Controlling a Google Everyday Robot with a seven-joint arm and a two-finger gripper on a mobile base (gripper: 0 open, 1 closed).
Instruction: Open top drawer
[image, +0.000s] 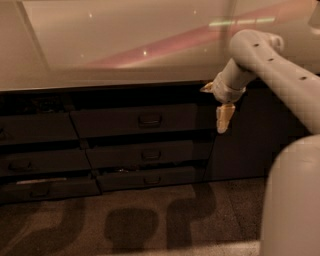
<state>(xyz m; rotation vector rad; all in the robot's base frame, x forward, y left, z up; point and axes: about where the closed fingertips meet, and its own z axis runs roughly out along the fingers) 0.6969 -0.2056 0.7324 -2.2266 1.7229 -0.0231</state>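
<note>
The top drawer is the wide dark grey front just under the counter edge, with a small black loop handle at its centre. Its front looks level with the stack below it. My gripper hangs from the pale arm at the right end of that drawer front, level with its top edge and well right of the handle. One cream finger points down and the other points left, so they stand apart with nothing between them.
Two shallower drawers sit below the top one. Another drawer stack stands at the left. A pale countertop runs above. A dark cabinet panel is to the right. My pale base fills the lower right.
</note>
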